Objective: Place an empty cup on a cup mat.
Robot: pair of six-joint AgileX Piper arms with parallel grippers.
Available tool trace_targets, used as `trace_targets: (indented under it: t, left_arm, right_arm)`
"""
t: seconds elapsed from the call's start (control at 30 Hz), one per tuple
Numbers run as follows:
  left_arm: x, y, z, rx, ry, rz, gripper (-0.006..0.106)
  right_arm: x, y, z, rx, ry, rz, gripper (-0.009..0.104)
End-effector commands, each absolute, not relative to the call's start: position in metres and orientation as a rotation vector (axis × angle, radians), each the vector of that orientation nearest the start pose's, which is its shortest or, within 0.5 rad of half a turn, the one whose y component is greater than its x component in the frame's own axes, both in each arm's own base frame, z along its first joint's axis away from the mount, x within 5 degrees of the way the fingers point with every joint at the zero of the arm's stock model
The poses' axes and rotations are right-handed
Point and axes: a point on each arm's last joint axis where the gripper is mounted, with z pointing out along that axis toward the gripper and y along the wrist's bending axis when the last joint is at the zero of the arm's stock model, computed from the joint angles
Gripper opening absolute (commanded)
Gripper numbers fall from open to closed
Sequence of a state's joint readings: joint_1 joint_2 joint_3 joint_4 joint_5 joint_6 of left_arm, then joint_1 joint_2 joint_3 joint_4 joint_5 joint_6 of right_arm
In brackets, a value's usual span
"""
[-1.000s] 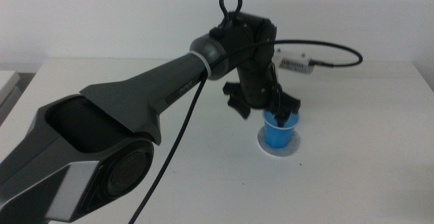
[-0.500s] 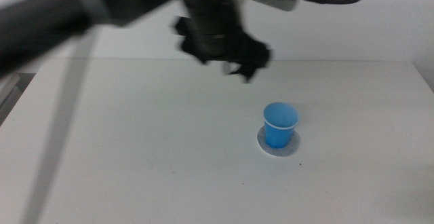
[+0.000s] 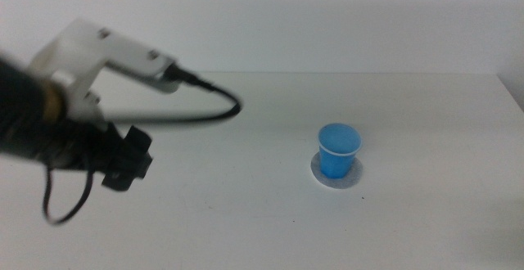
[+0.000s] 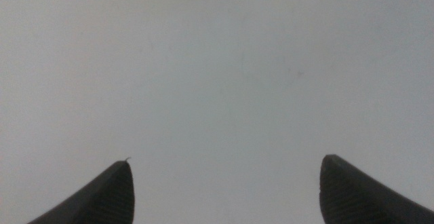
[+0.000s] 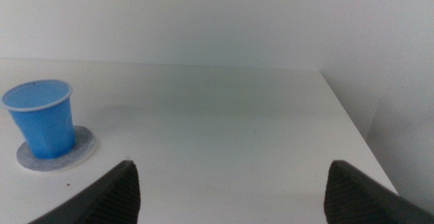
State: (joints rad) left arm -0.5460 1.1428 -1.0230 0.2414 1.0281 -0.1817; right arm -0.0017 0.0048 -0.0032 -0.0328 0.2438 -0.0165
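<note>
At the left of the middle view the left gripper (image 3: 123, 162) hangs above the white table (image 3: 246, 204), blurred, at the end of a dark arm with a pale camera block and a black cable (image 3: 209, 114) looping off it. That view does not settle how its jaws stand; the left wrist view does, showing the two dark jaws spread wide with nothing between them and only bare table surface beyond.

Further right in the middle view, the cup (image 3: 338, 150) stands upright on the cup mat (image 3: 336, 177), whose pale edge shows all round the blue base. The cup is well apart from the left gripper.

The right gripper (image 5: 230, 187) does not appear in the middle view. Its own wrist view shows its jaws spread apart and empty, well above the table, with the cup (image 5: 41, 117) and cup mat (image 5: 83, 148) off to one side. This view also gives the cup's thin pale rim and empty inside, and the table's far edge against the wall.
</note>
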Motion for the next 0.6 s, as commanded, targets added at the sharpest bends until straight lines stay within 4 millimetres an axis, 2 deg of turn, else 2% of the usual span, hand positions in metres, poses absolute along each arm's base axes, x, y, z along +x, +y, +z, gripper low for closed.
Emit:
trace_targets:
  t: [0.0, 0.13, 0.3, 0.43, 0.57]
  left_arm:
    - [0.183, -0.086, 0.328, 0.504, 2.386, -0.035, 0.094]
    - [0.166, -0.060, 0.304, 0.345, 2.165, -0.157, 0.094]
    - [0.123, -0.024, 0.273, 0.152, 2.072, -0.171, 0.094]
    - [0.096, -0.011, 0.253, 0.076, 1.971, -0.115, 0.094]
    - [0.079, -0.007, 0.235, 0.044, 1.827, -0.077, 0.094]
  right_arm:
    - [0.055, -0.001, 0.192, -0.043, 1.722, -0.051, 0.093]
    - [0.055, -0.001, 0.192, -0.043, 1.722, -0.051, 0.093]
    - [0.055, -0.001, 0.192, -0.043, 1.722, -0.051, 0.093]
    - [0.055, -0.001, 0.192, -0.043, 1.722, -0.051, 0.093]
    - [0.055, -0.001, 0.192, -0.043, 1.722, -0.051, 0.093]
